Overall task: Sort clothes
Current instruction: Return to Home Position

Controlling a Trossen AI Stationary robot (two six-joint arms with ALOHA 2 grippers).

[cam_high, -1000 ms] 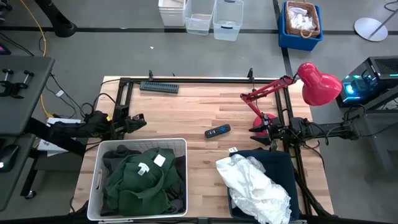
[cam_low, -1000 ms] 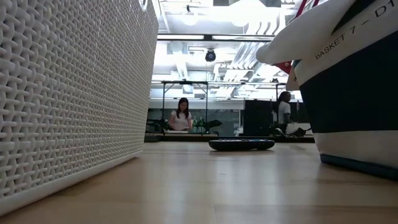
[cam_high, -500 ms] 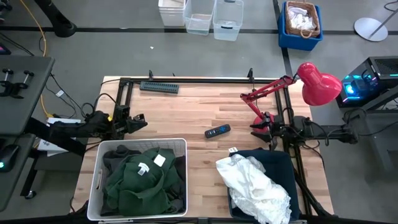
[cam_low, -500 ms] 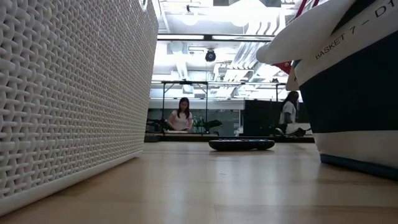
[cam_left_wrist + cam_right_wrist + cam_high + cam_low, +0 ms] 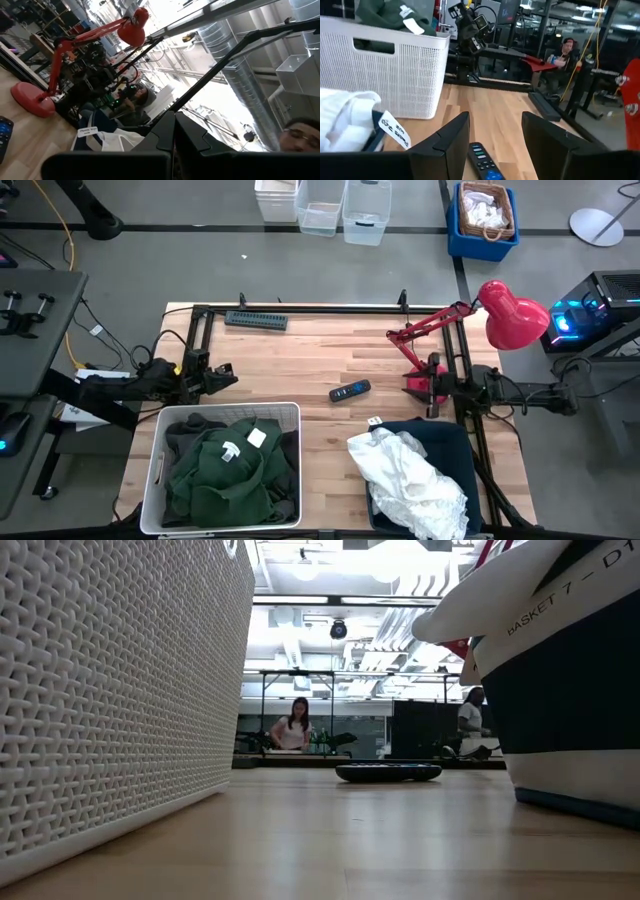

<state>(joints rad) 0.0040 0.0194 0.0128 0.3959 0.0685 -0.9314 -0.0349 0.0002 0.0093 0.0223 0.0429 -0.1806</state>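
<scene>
A dark green garment (image 5: 225, 465) with white labels lies on a dark grey one (image 5: 183, 432) in the white basket (image 5: 230, 408) at the near left. It also shows in the right wrist view (image 5: 390, 10). White garments (image 5: 410, 480) fill the navy basket (image 5: 458, 442) at the near right and hang over its left rim. No plaid shirt shows. My left gripper (image 5: 228, 373) is shut and empty at the table's left edge, beyond the white basket. My right gripper (image 5: 422, 388) is open and empty at the right, beyond the navy basket, pointing at the remote.
A black remote (image 5: 350, 390) lies mid-table, just ahead of my right gripper's fingers (image 5: 482, 160). A red desk lamp (image 5: 510, 315) stands at the far right, its base (image 5: 418, 383) by my right gripper. A black strip (image 5: 256, 320) lies at the far edge. People show in the room beyond.
My right gripper has drawn back a little toward the table's right edge, uncovering the lamp's base. The garments and baskets have stayed put.
</scene>
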